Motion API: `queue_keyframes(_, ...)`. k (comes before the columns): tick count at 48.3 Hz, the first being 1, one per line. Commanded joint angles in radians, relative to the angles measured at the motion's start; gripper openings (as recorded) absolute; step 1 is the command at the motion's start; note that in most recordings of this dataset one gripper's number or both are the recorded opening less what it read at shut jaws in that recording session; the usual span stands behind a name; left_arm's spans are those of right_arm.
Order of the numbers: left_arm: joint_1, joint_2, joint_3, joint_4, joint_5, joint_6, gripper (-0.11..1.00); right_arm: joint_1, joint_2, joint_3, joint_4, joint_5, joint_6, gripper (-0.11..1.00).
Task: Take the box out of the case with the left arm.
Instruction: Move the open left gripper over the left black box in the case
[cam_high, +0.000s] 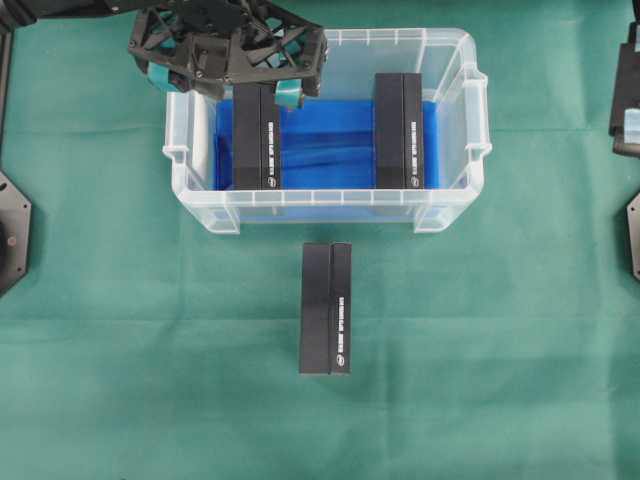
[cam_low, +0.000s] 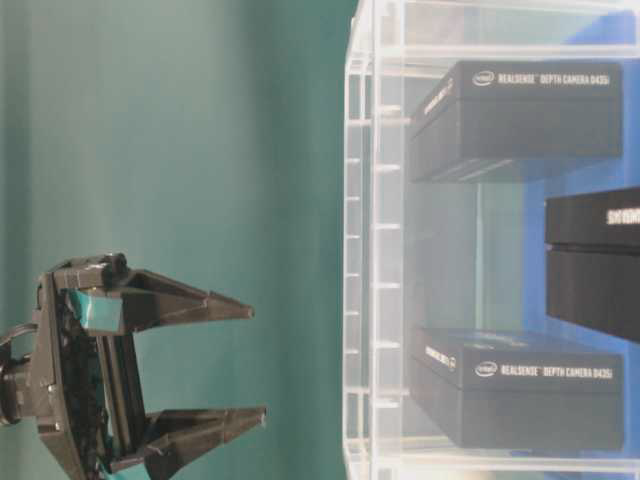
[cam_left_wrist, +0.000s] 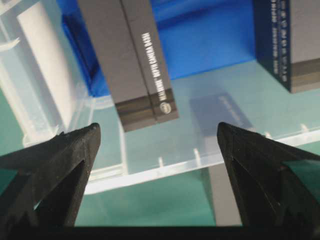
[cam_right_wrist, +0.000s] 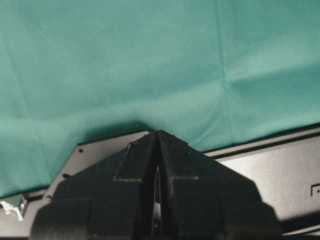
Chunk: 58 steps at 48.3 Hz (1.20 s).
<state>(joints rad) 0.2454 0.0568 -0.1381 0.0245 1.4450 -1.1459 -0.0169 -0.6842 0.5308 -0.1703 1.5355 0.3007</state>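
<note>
We list: case (cam_high: 325, 205), two black boxes (cam_high: 256, 135) inside, a third box (cam_high: 326, 308) just outside; left gripper (cam_high: 225, 75) over its corner, jaws spread, empty; right gripper (cam_right_wrist: 159, 145) clenched.

A plain green cloth (cam_high: 120, 330) is spread over the whole table, and on it a black box (cam_high: 326, 308) with white lettering down its right edge is seen near the clear, colourless case (cam_high: 455, 215). The case floor is covered by a bright blue lining (cam_high: 330, 140), on which two more black boxes, a left one (cam_high: 256, 135) and a right one (cam_high: 399, 130), are marked with the same white print. The left gripper (cam_high: 225, 75) is black with teal pads (cam_high: 287, 96).
</note>
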Motion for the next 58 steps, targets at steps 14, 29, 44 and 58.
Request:
queue_keyframes(14,-0.003,-0.014,-0.021,0.0,0.003,-0.005,0.94,-0.002,-0.002,-0.009,-0.003,0.0,0.0,0.02)
queue_keyframes(29,-0.003,-0.014,-0.02,0.0,0.002,-0.014,0.94,-0.002,-0.003,-0.009,-0.003,0.0,0.0,0.02)
queue_keyframes(44,-0.003,-0.012,-0.02,0.0,0.002,-0.015,0.94,-0.002,-0.002,-0.009,-0.003,-0.002,0.0,0.02)
queue_keyframes(58,-0.003,-0.014,-0.02,0.0,0.003,-0.015,0.94,-0.002,-0.003,-0.009,-0.003,0.0,0.0,0.02)
